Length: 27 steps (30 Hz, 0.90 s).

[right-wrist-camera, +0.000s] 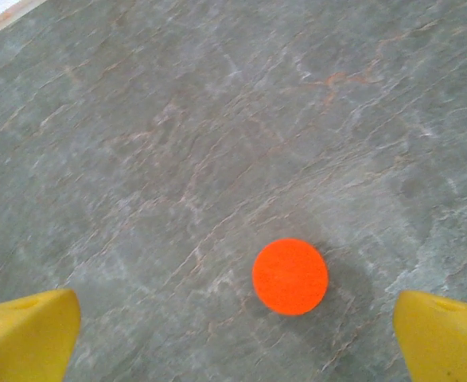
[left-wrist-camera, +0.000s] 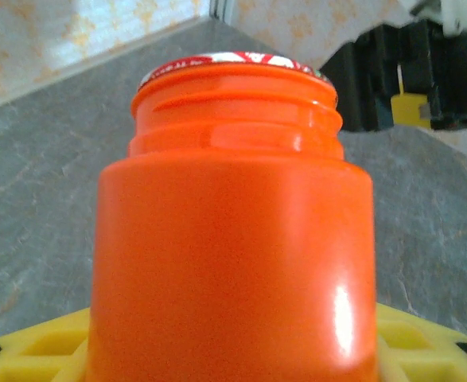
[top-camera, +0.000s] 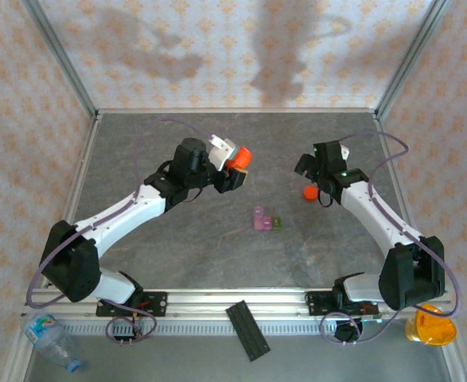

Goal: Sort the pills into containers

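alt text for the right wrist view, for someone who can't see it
A round orange cap lies flat on a grey marbled table, seen from above. The right gripper is open, its yellow fingertips at the bottom corners, well apart from the cap on either side.

Bottle [left-wrist-camera: 233, 239] in left claw [top-camera: 235, 165]: orange plastic, smooth, glossy, hard highlight on the wall, moulded threads at the neck. Seal [left-wrist-camera: 233, 58] on its mouth looks like printed foil. Claw pads [left-wrist-camera: 34, 350] beneath it: yellow plastic, matt. Cap [right-wrist-camera: 289, 276] between the right claw [right-wrist-camera: 233, 330] fingers [right-wrist-camera: 26, 334]: orange, smooth, matt. Table [right-wrist-camera: 217, 119] under it: grey stone-look, veined, dull sheen. Containers [top-camera: 263, 220] between the claws: plastic, pink one translucent. Rail [top-camera: 233, 298] at the arm bases: bare ribbed metal.
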### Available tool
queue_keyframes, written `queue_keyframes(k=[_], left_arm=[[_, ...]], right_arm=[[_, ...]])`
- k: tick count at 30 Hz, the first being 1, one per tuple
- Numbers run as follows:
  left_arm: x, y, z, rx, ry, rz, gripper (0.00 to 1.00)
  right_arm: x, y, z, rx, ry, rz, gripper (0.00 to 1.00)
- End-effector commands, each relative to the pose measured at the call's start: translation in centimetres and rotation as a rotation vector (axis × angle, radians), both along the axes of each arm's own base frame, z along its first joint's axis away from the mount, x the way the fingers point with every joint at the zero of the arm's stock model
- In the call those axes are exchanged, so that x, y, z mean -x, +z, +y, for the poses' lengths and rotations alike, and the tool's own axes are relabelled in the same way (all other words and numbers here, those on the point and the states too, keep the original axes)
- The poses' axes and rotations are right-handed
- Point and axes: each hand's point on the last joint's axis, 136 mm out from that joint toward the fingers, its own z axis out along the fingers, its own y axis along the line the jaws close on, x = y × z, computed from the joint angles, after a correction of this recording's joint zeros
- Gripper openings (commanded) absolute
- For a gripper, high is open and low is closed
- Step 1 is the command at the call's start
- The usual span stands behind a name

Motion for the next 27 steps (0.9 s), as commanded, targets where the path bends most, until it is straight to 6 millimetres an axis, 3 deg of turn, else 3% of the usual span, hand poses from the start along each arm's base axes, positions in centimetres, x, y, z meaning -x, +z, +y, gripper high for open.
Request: queue_keyframes(k=[1,7,17,27], left_arm=[[1.4,-0.6,0.1,-0.027,-0.015,0.048,0.0],[3.0,-2.6,0.3,-0.048,-0.03,0.11,0.0],[6.4,-7.1,0.1,-0.177,-0.084,0.234,0.0],[9.0,-11.3,-0.5,-0.267,-0.134,0.331,0.0]], right_arm=[[1.8,0.1,2.5,-0.085,0.168,0.021,1.0],[4.7,-1.9,4.9,-0.177,0.308,0.125,0.92],[9.9,-5.7,6.2,-0.161,0.425,0.313,0.85],[11.1,-8.0,7.4,-0.145,0.423,0.395,0.78]])
